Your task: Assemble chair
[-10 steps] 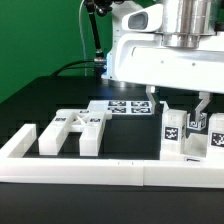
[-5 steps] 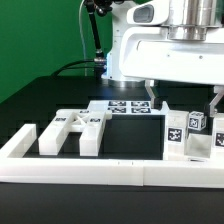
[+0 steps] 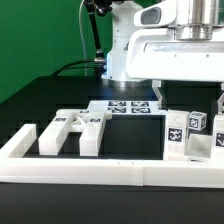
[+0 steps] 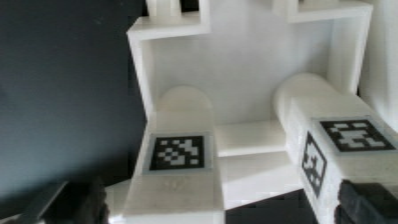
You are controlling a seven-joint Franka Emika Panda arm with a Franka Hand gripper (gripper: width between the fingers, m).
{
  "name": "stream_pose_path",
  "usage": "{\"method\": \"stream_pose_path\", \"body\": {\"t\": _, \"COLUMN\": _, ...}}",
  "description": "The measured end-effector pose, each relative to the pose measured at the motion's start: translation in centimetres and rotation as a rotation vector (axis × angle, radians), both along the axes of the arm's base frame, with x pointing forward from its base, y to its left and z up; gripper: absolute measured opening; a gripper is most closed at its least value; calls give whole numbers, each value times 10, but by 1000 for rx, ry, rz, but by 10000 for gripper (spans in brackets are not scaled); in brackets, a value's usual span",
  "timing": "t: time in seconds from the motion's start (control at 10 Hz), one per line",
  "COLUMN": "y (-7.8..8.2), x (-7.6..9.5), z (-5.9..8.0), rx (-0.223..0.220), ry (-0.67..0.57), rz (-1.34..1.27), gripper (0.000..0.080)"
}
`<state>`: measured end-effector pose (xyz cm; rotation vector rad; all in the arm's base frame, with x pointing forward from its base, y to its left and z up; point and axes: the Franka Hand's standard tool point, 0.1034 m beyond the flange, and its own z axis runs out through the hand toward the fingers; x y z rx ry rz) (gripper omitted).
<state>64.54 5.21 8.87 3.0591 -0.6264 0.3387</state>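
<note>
- The chair assembly point(image 3: 190, 135) stood at the exterior view's right, on the black bench point(image 3: 130, 138) and close behind the border rail point(image 3: 80, 170)
- In the wrist view it showed as a flat white panel point(image 4: 214, 70) with two rounded, tagged posts point(image 4: 175, 150) rising side by side from it
- Judged from its look, it was hard moulded plastic: stiff, light, and not fragile, though the smooth faces would likely be slippery between metal fingers
- The joints between its pieces could not be checked, so a lift by one post might pull that post loose or tip the whole
- The best hold appeared to be across a blocky, flat-sided part such as a post near its base, with the fingers on parallel faces rather than on the rounded tops
- The printed tags were better left uncovered
- The hand point(image 3: 188, 98) hung directly above the assembly, spread wide and empty, with one finger outside the left post, the other over the right post, and neither touching it
- More loose chair parts point(image 3: 72, 130) lay well apart at the exterior view's left, also against the rail
- The marker board point(image 3: 125, 107) lay flat farther back, between the two groups
</note>
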Motion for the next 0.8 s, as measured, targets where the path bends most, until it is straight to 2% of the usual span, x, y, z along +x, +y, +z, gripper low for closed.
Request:
{"method": "stream_pose_path", "body": {"t": 0.3, "y": 0, "x": 0, "z": 0, "rx": 1, "ry": -3, "rz": 5, "gripper": 649}}
{"method": "stream_pose_path", "body": {"t": 0.5, "y": -2, "x": -2, "z": -1, "rx": -19, "ry": -75, "rz": 94, "gripper": 649}}
{"method": "stream_pose_path", "body": {"t": 0.8, "y": 2, "x": -4, "z": -3, "rx": -15, "ry": -141, "rz": 93, "gripper": 649}}
